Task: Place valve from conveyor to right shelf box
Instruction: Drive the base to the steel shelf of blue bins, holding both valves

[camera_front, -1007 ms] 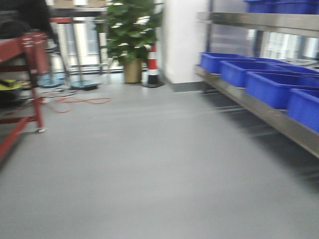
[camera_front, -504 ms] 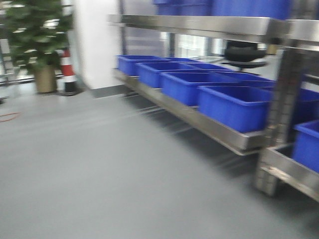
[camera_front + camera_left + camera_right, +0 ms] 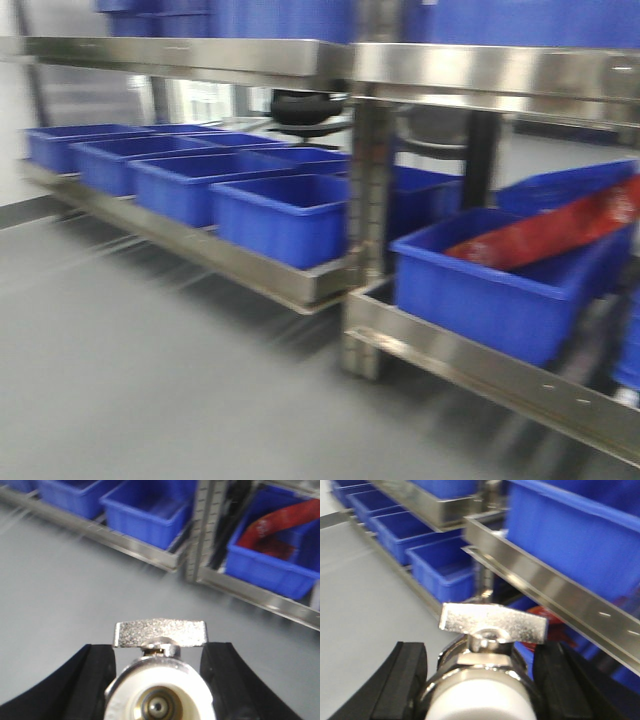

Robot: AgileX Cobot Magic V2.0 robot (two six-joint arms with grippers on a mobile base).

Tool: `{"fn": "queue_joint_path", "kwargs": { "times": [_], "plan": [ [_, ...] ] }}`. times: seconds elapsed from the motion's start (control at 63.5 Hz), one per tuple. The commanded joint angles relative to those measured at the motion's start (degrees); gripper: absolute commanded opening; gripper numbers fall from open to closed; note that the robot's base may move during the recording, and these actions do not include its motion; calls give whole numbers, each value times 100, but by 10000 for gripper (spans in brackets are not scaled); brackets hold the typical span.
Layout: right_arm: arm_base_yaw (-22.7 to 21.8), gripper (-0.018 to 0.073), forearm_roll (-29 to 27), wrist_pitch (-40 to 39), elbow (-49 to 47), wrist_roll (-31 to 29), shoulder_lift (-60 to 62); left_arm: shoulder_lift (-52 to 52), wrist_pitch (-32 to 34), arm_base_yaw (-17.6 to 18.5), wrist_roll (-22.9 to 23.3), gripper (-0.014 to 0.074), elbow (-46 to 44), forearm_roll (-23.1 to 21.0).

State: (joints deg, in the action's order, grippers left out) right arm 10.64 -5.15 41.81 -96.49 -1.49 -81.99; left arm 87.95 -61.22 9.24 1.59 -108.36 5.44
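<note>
Between the black fingers of the left claw (image 3: 157, 667), the valve (image 3: 160, 632) is bright silver with a grainy speckled handle, a white ring and a brassy centre. The second valve (image 3: 492, 622), in the black right claw (image 3: 487, 675), is shiny silver too (white lower down). Beyond both claws the boxes (image 3: 285, 215) are deep blue, the shelf rails (image 3: 480, 365) silvery steel, a strip (image 3: 545, 238) in one box red, the floor (image 3: 120, 360) plain grey.

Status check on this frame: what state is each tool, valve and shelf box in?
left tool: shut on left valve
right tool: shut on right valve
left valve: gripped, handle up
right valve: gripped, handle up
front left-bay box: nothing visible inside
right-bay box: holds red object
</note>
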Motion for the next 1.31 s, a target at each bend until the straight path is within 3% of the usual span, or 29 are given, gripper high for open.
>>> {"fn": "queue_joint_path", "kwargs": {
  "times": [0.0, 1.291],
  "plan": [
    [-12, -162, 42, -419, -91, -6, 93, -83, 243, 15, 31, -111, -83, -24],
    [-12, -162, 42, -419, -91, -6, 93, -83, 243, 15, 31, -111, -83, -24]
  ]
}}
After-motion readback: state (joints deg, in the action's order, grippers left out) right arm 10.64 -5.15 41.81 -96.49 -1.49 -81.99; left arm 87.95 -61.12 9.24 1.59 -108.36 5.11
